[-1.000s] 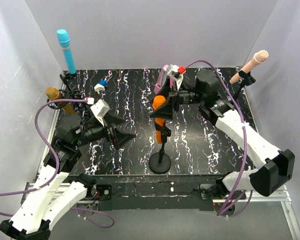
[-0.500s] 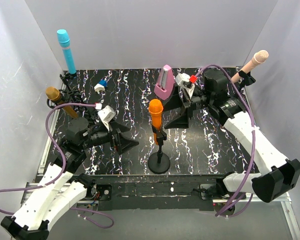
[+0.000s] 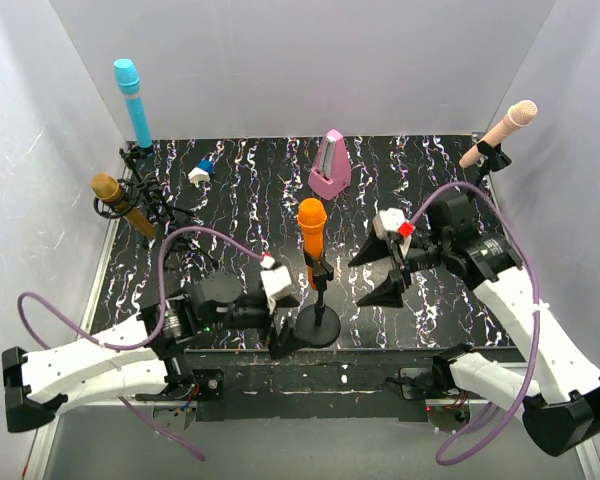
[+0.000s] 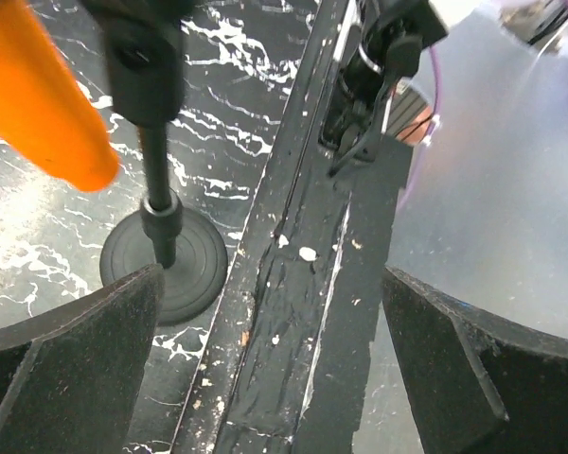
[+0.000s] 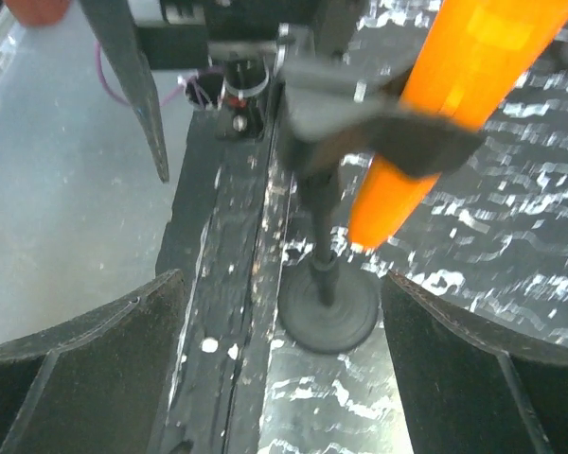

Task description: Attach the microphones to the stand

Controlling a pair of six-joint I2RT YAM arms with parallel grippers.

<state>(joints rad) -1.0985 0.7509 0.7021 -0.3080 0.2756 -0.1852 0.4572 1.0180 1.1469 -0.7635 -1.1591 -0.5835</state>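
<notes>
1. At the middle of the black marbled table [image 3: 230,200], the orange microphone [image 3: 311,232] sits clipped in a small desk stand [image 3: 318,326], head up and leaning a little
2. The left gripper [image 3: 283,330] lies low at the near edge, just left of the stand's round base; its fingers are spread wide with nothing between them, and the left wrist view shows the base just beside one finger
3. The right gripper [image 3: 363,282] hangs to the right of the stand and points toward it, jaws apart and empty
4. The cyan-blue microphone [image 3: 132,100] stands upright in a clip at the back-left corner
5. The gold microphone [image 3: 115,198] sits tilted in a holder at the left edge
6. The pink-beige microphone [image 3: 500,130] leans in a clip at the back-right edge
7. A pink metronome [image 3: 330,165] stands behind the orange microphone, near the back wall
</notes>
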